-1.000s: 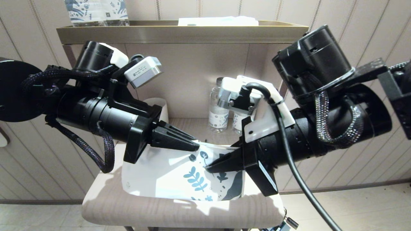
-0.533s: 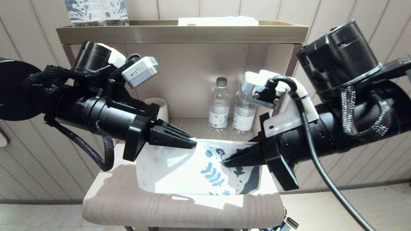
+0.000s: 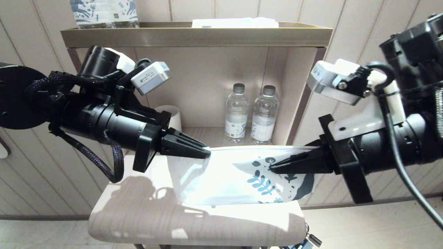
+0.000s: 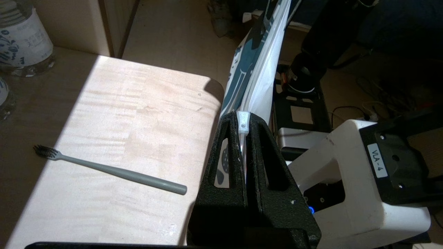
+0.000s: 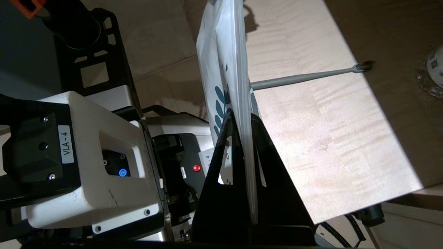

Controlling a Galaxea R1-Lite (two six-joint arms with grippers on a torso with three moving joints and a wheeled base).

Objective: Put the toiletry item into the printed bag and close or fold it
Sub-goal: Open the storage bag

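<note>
The printed bag (image 3: 238, 176) hangs upright above the pale wooden table (image 3: 138, 214), stretched between both grippers. My left gripper (image 3: 207, 154) is shut on the white zip slider (image 4: 243, 121) at the bag's top edge (image 4: 263, 65). My right gripper (image 3: 271, 168) is shut on the bag's top edge (image 5: 225, 52) further right. The grey toothbrush (image 4: 110, 169) lies flat on the table behind the bag, outside it, and also shows in the right wrist view (image 5: 304, 76). In the head view the bag hides it.
Two water bottles (image 3: 236, 114) (image 3: 264, 114) stand in the shelf niche behind the table, with a white cup (image 3: 173, 117) to their left. Blue-and-white printed packs (image 3: 104, 12) and a white folded item (image 3: 235, 22) sit on the top shelf.
My right gripper has moved far to the right, drawing the bag with it and stretching its top edge. The left gripper has stayed almost in place on the slider.
</note>
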